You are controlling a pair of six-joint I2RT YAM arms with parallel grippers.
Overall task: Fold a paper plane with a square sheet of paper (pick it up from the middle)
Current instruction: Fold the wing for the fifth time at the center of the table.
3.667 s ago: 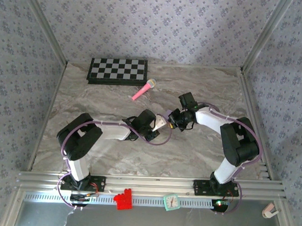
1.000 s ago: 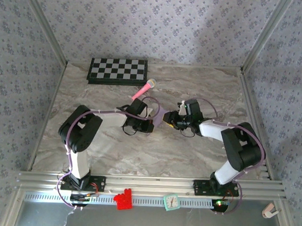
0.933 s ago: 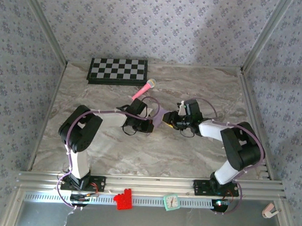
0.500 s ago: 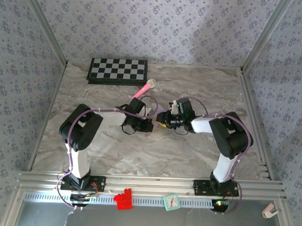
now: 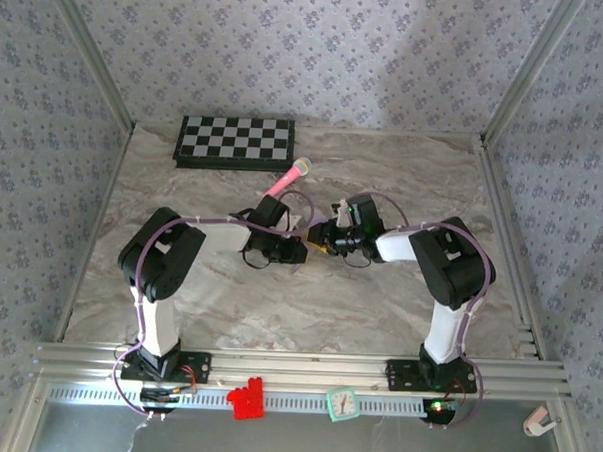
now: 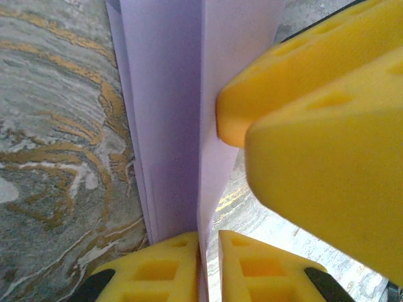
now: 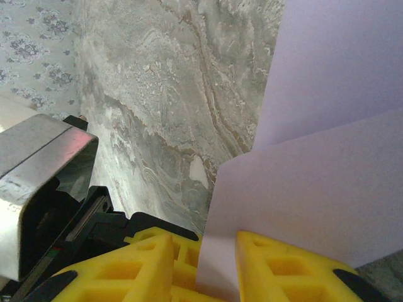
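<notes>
From above, both arms meet tip to tip near the middle of the marbled grey surface (image 5: 228, 303), well short of the black-and-white checkered board (image 5: 235, 141) at its far edge. The left wrist view shows the left gripper (image 6: 209, 245) nearly closed on the upright, folded pale-lavender sheet of paper (image 6: 167, 94), the other arm's yellow fingers (image 6: 315, 163) touching its flap. In its own view the right gripper (image 7: 219, 245) stands slightly apart with paper in the gap; I cannot tell whether it pinches

2 arms, the left arm (image 5: 164, 270) and right arm (image 5: 459, 283), rise from black bases with black joints, white casings and looping purple cables; their yellow fingers (image 7: 277, 267) carry square recesses.
</notes>
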